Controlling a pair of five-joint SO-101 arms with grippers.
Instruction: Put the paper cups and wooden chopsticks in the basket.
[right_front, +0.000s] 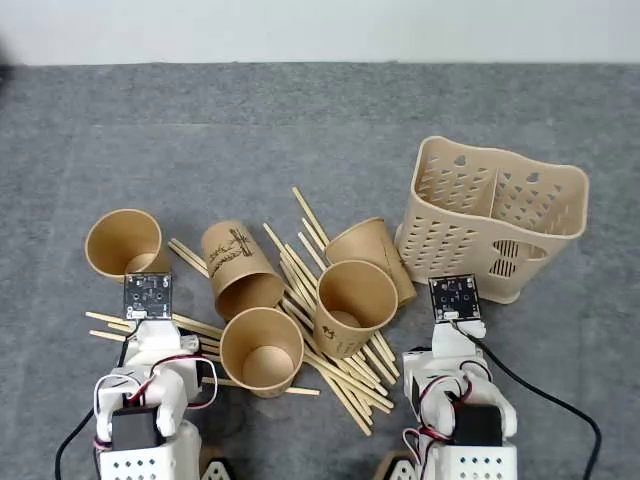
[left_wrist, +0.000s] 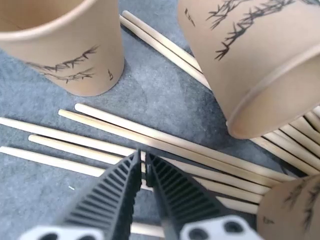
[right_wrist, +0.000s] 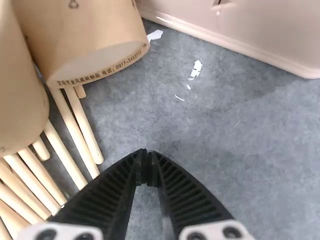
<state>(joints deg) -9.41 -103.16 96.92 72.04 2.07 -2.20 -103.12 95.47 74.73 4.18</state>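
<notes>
Five paper cups (right_front: 262, 350) are seen on the grey mat (right_front: 300, 130) in the high view, none of them inside the basket (right_front: 490, 215); one is set apart at the far left, two are laid on their sides, and two are tilted with their mouths upward; the wooden chopsticks (right_front: 350, 378) are strewn among and beneath the cups in a loose heap, all of them outside the basket; the basket is stood upright at the right, just beside the rightmost cup, and two compartments can be made out in it. The left gripper (left_wrist: 142, 157) is held low over several chopsticks lying side by side, its jaws drawn together but for a thin slit, with nothing gripped between them; the right gripper (right_wrist: 146, 156) is held over bare mat between the chopstick heap and the basket wall, its jaws pressed together at the tips and empty.
</notes>
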